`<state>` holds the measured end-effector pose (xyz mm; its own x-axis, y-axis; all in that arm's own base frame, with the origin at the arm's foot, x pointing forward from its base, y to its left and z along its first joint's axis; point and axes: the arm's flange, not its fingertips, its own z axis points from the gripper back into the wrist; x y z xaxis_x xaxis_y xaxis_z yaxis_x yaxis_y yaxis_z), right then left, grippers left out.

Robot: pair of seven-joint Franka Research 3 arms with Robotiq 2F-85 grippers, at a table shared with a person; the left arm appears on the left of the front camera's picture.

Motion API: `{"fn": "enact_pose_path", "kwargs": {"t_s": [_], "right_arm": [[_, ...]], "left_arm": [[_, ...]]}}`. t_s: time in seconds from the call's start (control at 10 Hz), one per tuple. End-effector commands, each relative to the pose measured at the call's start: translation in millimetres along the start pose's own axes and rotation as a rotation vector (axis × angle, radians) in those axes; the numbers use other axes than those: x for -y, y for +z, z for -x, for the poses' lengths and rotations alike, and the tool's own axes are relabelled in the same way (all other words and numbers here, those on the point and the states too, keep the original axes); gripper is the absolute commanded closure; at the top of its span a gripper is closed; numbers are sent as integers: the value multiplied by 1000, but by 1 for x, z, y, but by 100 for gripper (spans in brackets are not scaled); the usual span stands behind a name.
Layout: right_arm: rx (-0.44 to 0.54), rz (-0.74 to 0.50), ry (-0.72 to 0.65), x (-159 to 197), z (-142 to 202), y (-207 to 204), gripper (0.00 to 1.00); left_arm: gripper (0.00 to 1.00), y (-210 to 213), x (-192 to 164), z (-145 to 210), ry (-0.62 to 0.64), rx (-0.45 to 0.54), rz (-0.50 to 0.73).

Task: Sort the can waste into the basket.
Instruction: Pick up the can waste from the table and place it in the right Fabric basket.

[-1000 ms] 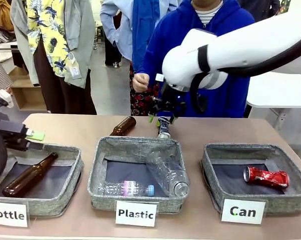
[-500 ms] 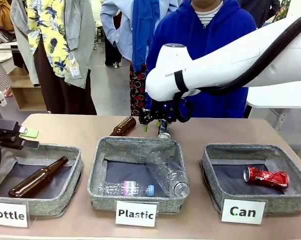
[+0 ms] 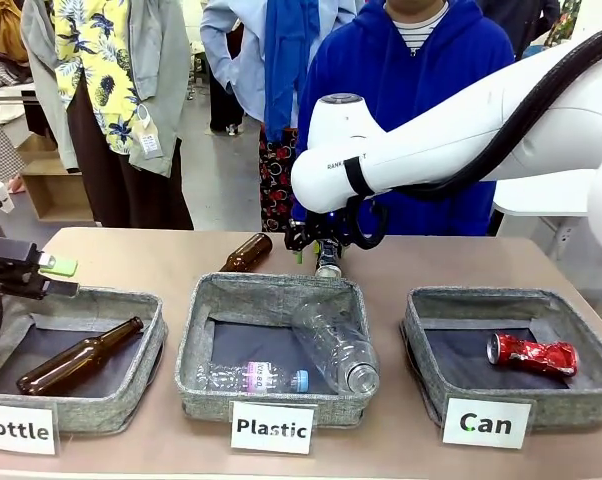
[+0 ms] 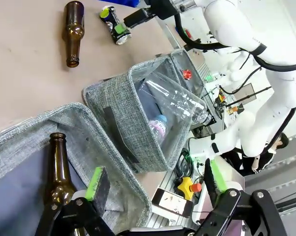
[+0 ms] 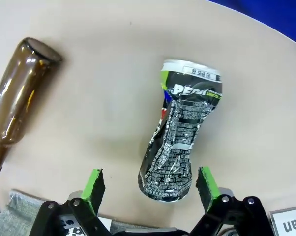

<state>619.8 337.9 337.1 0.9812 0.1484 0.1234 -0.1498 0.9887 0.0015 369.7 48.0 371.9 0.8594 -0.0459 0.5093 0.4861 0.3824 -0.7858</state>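
Half done: red can [image 3: 532, 355] lies inside the Can basket [image 3: 421, 335]. Dark can [image 5: 181, 142] not yet sorted, on the table [image 3: 131, 250] well left of that basket. Right gripper [image 5: 150, 183] wide open, empty, straddling it.

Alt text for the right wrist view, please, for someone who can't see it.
A crushed dark drink can with white and green print lies on the tan table, its near end inside the open jaws of the right gripper, not gripped. A brown glass bottle lies on its side at the picture's left.
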Motion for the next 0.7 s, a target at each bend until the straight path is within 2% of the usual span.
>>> {"fn": "enact_pose_path", "kwargs": {"t_s": [0.0,0.2,0.6], "right_arm": [[53,67,-55,-5,-7,-4,0],[105,85,-77,3,-8,-7,0],[112,92,-78,13,-12,-21,0]], "left_arm": [[0,0,3,2,-1,-6,4],[0,0,3,2,-1,-6,4],[0,0,3,2,-1,-6,4]]}}
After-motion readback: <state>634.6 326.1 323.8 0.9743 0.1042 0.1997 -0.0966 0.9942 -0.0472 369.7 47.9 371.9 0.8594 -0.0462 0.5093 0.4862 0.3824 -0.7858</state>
